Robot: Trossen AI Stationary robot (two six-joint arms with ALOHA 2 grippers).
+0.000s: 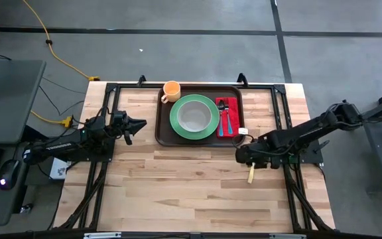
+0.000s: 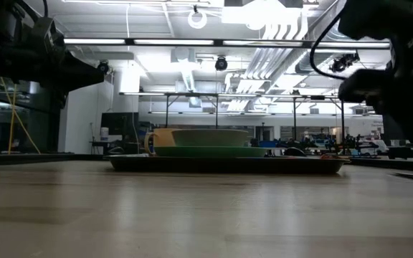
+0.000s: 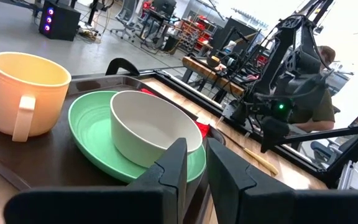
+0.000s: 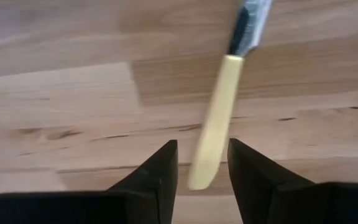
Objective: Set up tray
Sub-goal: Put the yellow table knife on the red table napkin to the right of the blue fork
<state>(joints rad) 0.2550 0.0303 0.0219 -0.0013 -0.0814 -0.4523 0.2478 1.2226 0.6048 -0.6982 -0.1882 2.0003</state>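
My right gripper [image 4: 201,163] stands spread over the yellow-handled knife [image 4: 213,124] on bare wood, just beside the tray [image 1: 163,136]. I judge the knife still needs placing; next, a clean pinch. Left gripper [image 3: 191,163] waits nearly closed, empty

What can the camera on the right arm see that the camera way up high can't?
Only the right wrist view shows the knife close up: a pale yellow handle and a dark blade, lying between the right tool's open fingers. Only the high view shows the tray with the mug, green plate, bowl, red napkin, and the left tool. Both show the wooden table.
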